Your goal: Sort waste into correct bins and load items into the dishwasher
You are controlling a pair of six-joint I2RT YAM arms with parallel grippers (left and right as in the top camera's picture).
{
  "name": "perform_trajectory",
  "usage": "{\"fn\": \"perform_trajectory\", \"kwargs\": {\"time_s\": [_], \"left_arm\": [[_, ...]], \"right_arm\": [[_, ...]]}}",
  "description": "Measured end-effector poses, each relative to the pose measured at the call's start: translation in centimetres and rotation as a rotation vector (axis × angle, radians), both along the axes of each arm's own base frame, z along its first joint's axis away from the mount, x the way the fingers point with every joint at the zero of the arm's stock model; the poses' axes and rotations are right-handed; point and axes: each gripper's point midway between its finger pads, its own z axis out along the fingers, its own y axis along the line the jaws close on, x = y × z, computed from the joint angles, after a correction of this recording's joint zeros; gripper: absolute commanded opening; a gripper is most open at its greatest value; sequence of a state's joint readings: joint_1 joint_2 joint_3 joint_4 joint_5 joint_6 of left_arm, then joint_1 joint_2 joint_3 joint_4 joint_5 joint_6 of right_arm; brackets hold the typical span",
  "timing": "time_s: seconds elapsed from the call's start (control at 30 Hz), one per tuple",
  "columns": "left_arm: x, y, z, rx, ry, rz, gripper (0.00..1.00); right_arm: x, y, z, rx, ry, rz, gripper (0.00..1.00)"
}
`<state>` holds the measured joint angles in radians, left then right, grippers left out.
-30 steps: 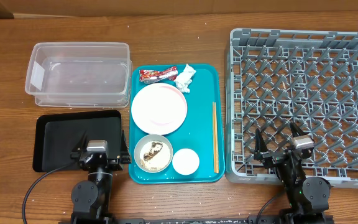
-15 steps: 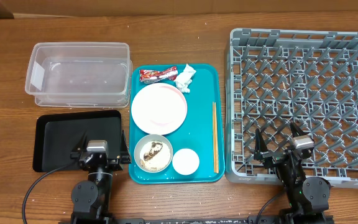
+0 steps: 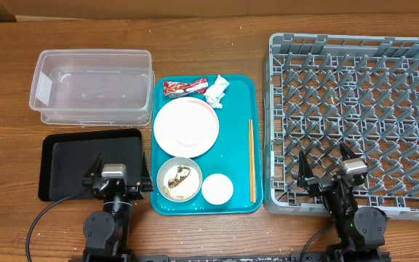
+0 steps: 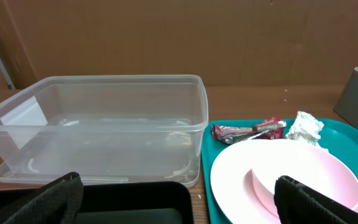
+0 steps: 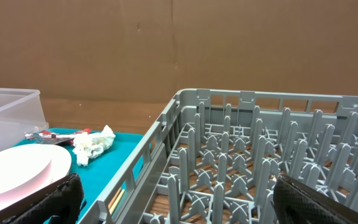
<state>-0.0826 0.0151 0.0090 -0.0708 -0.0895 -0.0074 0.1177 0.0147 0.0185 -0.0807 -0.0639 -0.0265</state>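
Gaping: left tool (image 3: 118,175), right tool (image 3: 325,164); plate (image 3: 186,126) on tray (image 3: 235,149).

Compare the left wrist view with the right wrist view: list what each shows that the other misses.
Left wrist only: the black tray and the whole inside of the clear tub. Right wrist only: the peg lattice of the dish rack. Both: the plate, the red wrapper, the tissue wad, the teal tray, plus an edge of the tub.

Overhead cam straight down on table (image 3: 195,36) — wrist cams low, facing fwd, both w/ plate (image 4: 284,174), tissue (image 4: 304,127)
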Motion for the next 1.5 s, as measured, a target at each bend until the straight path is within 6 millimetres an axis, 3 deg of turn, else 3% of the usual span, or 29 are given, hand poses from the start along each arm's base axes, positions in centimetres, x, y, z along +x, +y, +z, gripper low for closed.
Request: {"fn": "perform_trajectory", "kwargs": {"time_s": [0.33, 0.4, 0.47, 0.57, 0.83, 1.0, 1.17, 1.27, 1.4, 1.5], "left_arm": [[0.0, 0.0, 0.0, 0.0, 0.0, 0.0, 1.0], [0.0, 0.0, 0.0, -0.001, -0.001, -0.001, 1.0], [0.0, -0.6, 0.0, -0.023, 0.002, -0.031, 1.0], [-0.1, -2.3, 0.3, -0.109, -0.005, -0.128, 1.0], [-1.2, -6.5, 3.2, -0.292, -0.073, -0.381, 1.0], [-2.2, -7.1, 5.9, -0.302, -0.053, -0.423, 1.0], [-2.9, -6.8, 11.0, -0.309, 0.06, -0.391, 1.0], [-2.3, -6.9, 12.3, -0.324, 0.225, -0.364, 1.0], [-0.4, -7.3, 13.6, -0.352, 0.469, -0.338, 1.0], [1.8, -8.2, 15.5, -0.374, 0.554, -0.366, 1.0]], "right_arm": [[0.0, 0.0, 0.0, 0.0, -0.002, 0.0, 1.0], [0.0, 0.0, 1.0, 0.005, -0.042, 0.0, 1.0], [-0.1, 0.1, 2.4, 0.016, -0.097, 0.009, 1.0], [-0.4, 1.3, 2.7, 0.042, -0.101, 0.082, 1.0], [-2.3, 5.6, 1.4, 0.125, -0.006, 0.351, 1.0], [-3.0, 5.8, 0.5, 0.18, 0.144, 0.361, 1.0], [-4.0, 5.1, 5.1, 0.2, 0.222, 0.313, 1.0], [-4.0, 4.7, 7.3, 0.208, 0.329, 0.275, 1.0], [-2.6, 4.4, 8.2, 0.207, 0.536, 0.224, 1.0], [-0.8, 4.8, 8.7, 0.212, 0.64, 0.22, 1.0]]}}
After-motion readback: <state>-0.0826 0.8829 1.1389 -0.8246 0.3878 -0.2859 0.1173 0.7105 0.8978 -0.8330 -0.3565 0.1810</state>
